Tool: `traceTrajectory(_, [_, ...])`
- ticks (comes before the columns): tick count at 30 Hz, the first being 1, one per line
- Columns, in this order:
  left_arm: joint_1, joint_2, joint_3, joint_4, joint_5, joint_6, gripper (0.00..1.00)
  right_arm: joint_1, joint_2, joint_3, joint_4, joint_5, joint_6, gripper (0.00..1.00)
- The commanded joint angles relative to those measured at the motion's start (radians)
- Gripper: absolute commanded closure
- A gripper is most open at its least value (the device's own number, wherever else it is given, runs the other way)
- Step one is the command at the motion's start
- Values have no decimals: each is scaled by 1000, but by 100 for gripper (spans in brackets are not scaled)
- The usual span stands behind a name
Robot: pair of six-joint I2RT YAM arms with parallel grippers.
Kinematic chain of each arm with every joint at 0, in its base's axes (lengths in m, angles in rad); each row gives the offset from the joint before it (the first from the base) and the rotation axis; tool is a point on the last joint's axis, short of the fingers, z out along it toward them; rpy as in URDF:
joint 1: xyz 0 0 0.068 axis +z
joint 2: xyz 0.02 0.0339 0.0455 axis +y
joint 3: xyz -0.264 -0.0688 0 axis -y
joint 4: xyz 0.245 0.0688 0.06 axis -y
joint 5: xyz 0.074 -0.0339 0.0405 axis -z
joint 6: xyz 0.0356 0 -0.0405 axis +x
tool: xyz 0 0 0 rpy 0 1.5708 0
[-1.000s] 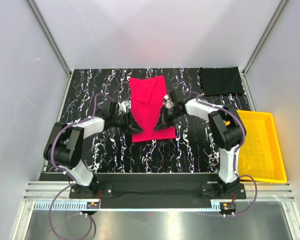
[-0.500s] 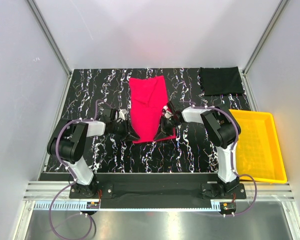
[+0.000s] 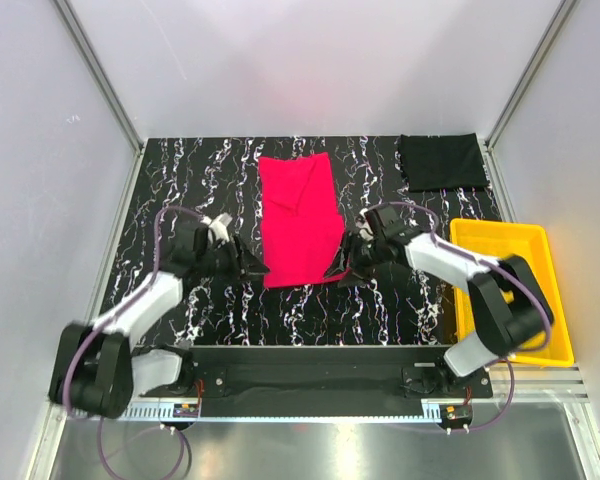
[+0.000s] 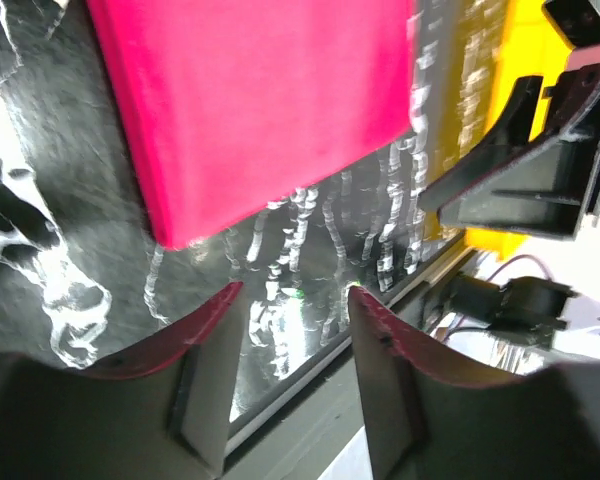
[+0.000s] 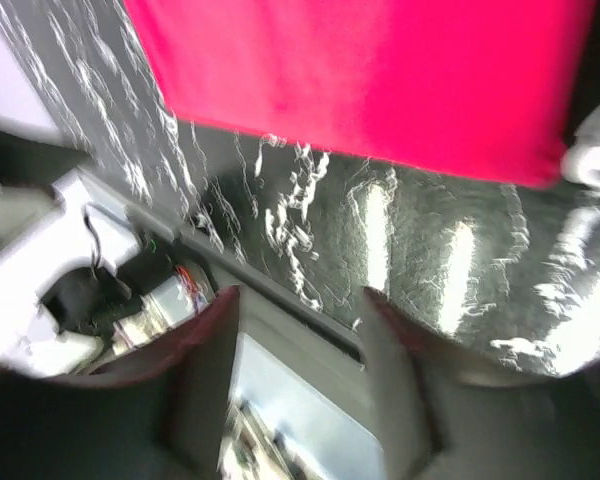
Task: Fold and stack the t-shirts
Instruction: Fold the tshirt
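From up here I read the bright crimson-red cloth t-shirt (image 3: 300, 218) as a long narrow strip lying flat mid-table on the black white-veined tabletop (image 3: 180, 180), with its near hem towards the arm bases. The plain black t-shirt (image 3: 441, 161) sits folded at the far right corner, well apart from it. The yellow plastic tray (image 3: 505, 227) is off to the right.

The left gripper (image 3: 252, 267) hangs just beside the strip's near left corner and the right gripper (image 3: 340, 266) just beside the near right one. In both wrist views the jaws stand apart with nothing between them and the red cloth lies just beyond the fingertips; the right view is blurred.

My judgement: the lengthwise folds are done and the crosswise fold is in hand. Next I'd need both grippers pinching the near corners together and level, then carrying them over to the far end. After that comes stacking with the black one.
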Motion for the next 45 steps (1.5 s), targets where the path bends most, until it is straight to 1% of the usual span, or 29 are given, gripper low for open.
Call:
traceTrajectory(1, [0,-130,-98,48,-66,-149,47,-22,-124,-67,15,203,89,39])
traceTrajectory(2, [1,-158,-125,79,-80,-236,42,-29,-151,-84,21,235,114,37])
traceTrajectory(3, [0,-205,-186,155,-93,-287,40,-33,-196,-106,65,252,176,35])
traceTrajectory(4, [1,-209,-214,203,-105,-383,38,-50,-215,-153,96,280,210,35])
traceTrajectory(5, [-2,-197,-234,242,-114,-429,35,-56,-230,-181,127,292,247,34])
traceTrajectory(6, [-2,-189,-280,329,-131,-475,35,-61,-250,-204,182,306,325,34])
traceTrajectory(7, [-9,-189,-305,384,-172,-562,35,-62,-254,-236,201,324,355,34])
traceTrajectory(8, [-14,-186,-346,438,-195,-601,38,-62,-251,-247,231,331,396,34])
traceTrajectory(10, [-29,-166,-366,492,-276,-696,39,-62,-251,-284,256,373,435,34])
traceTrajectory(11, [-39,-158,-376,516,-301,-721,41,-62,-258,-300,294,393,480,34])
traceTrajectory(13, [-74,-146,-388,543,-388,-767,44,-62,-273,-385,386,447,534,37])
traceTrajectory(14, [-83,-138,-395,541,-416,-782,45,-62,-287,-415,473,463,594,38])
traceTrajectory(15, [-103,-131,-405,553,-442,-799,46,-62,-292,-483,533,478,617,39])
traceTrajectory(17, [-118,-91,-453,602,-497,-876,47,-59,-289,-526,627,529,672,39])
traceTrajectory(18, [-135,-74,-471,686,-520,-902,48,-59,-278,-540,644,535,680,39])
traceTrajectory(19, [-141,-22,-481,716,-522,-939,49,-59,-265,-537,650,533,682,39])
traceTrajectory(23, [-166,78,-483,770,-513,-970,52,-44,-168,-509,669,507,691,39])
traceTrajectory(28, [-175,110,-491,785,-542,-1013,53,-26,-128,-514,681,510,758,41])
traceTrajectory(32, [-178,100,-454,707,-548,-999,53,0,-175,-512,595,555,797,41])
traceTrajectory(34, [-181,90,-449,664,-559,-1008,53,-1,-178,-514,583,568,806,42])
traceTrajectory(38, [-184,93,-413,557,-557,-1003,54,1,-142,-502,583,559,806,42])
traceTrajectory(41, [-186,101,-386,494,-562,-994,54,4,-106,-509,615,552,827,43])
traceTrajectory(45, [-189,107,-374,454,-551,-1000,53,8,-85,-492,623,535,824,44])
